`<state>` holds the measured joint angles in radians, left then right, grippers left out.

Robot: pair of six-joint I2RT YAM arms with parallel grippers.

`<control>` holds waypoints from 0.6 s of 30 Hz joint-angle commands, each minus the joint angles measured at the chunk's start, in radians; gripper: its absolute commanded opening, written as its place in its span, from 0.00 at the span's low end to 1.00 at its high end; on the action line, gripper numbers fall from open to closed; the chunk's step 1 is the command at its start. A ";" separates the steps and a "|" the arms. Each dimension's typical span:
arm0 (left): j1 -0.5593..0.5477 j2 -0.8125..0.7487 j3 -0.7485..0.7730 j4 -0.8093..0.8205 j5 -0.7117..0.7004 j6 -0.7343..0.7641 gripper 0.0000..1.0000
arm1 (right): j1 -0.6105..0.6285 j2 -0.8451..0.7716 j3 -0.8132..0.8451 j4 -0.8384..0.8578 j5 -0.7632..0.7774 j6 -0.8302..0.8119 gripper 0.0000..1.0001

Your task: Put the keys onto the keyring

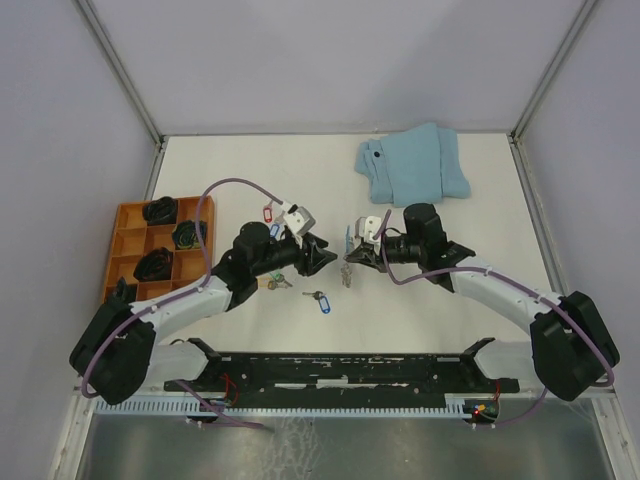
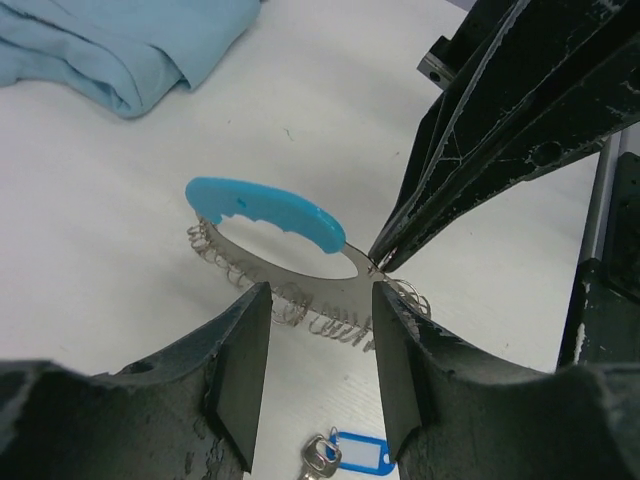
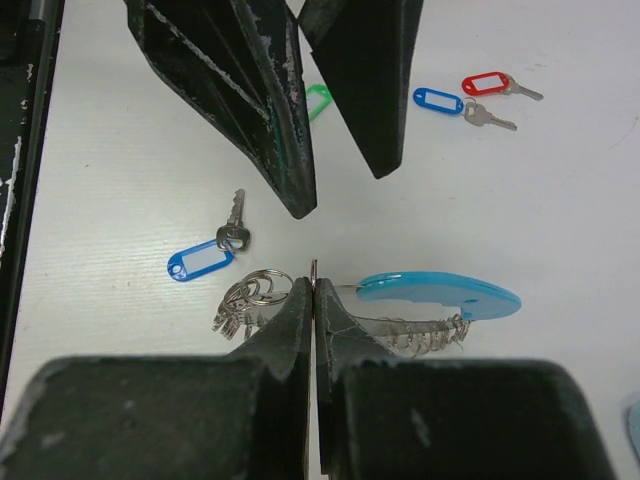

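Observation:
The keyring (image 3: 440, 293), a wire loop with a bright blue curved section and several small split rings, hangs well above the table. My right gripper (image 3: 314, 290) is shut on its thin metal edge. In the left wrist view the keyring (image 2: 265, 210) lies just ahead of my left gripper (image 2: 320, 375), which is open with nothing between its pads. From above, the left gripper (image 1: 322, 258) faces the right gripper (image 1: 350, 258) closely. Loose keys lie on the table: a blue-tagged key (image 3: 200, 262), a green tag (image 3: 318, 100), another blue-tagged key (image 3: 438, 99) and a red-tagged key (image 3: 485, 82).
A folded light-blue cloth (image 1: 415, 165) lies at the back right. An orange compartment tray (image 1: 130, 225) with black items stands at the left. A black rail (image 1: 330, 370) runs along the near edge between the arm bases.

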<state>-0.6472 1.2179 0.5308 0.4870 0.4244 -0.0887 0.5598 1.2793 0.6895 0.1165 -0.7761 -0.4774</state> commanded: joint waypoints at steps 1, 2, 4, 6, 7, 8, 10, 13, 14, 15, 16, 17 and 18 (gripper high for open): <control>0.021 0.031 0.065 0.074 0.166 0.136 0.52 | -0.007 0.006 0.068 -0.039 -0.057 -0.036 0.01; 0.021 0.038 0.069 0.069 0.181 0.148 0.52 | -0.008 0.006 0.069 -0.044 -0.058 -0.039 0.01; 0.021 0.048 0.073 0.061 0.205 0.174 0.52 | -0.010 0.005 0.072 -0.051 -0.062 -0.042 0.01; 0.021 0.052 0.069 0.059 0.222 0.201 0.51 | -0.012 0.006 0.077 -0.057 -0.068 -0.044 0.01; 0.022 0.053 0.066 0.059 0.225 0.213 0.51 | -0.013 0.006 0.077 -0.059 -0.072 -0.045 0.01; 0.021 0.055 0.063 0.062 0.232 0.222 0.50 | -0.014 0.007 0.079 -0.059 -0.076 -0.046 0.01; 0.021 0.062 0.063 0.062 0.252 0.237 0.50 | -0.013 0.011 0.080 -0.059 -0.080 -0.047 0.01; 0.021 0.080 0.066 0.070 0.279 0.242 0.50 | -0.014 0.017 0.084 -0.060 -0.090 -0.048 0.01; 0.022 0.085 0.068 0.070 0.285 0.243 0.50 | -0.014 0.019 0.085 -0.060 -0.093 -0.048 0.01; 0.021 0.089 0.068 0.070 0.288 0.246 0.50 | -0.014 0.019 0.084 -0.060 -0.096 -0.048 0.01; 0.021 0.093 0.067 0.070 0.289 0.249 0.50 | -0.014 0.018 0.084 -0.059 -0.099 -0.050 0.01; 0.021 0.096 0.067 0.072 0.292 0.251 0.50 | -0.014 0.018 0.084 -0.059 -0.100 -0.050 0.01; 0.021 0.099 0.067 0.076 0.296 0.253 0.49 | -0.015 0.018 0.085 -0.060 -0.102 -0.050 0.01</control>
<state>-0.6285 1.3067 0.5663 0.5045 0.6685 0.1059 0.5488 1.2964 0.7238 0.0353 -0.8345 -0.5144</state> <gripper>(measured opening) 0.501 0.016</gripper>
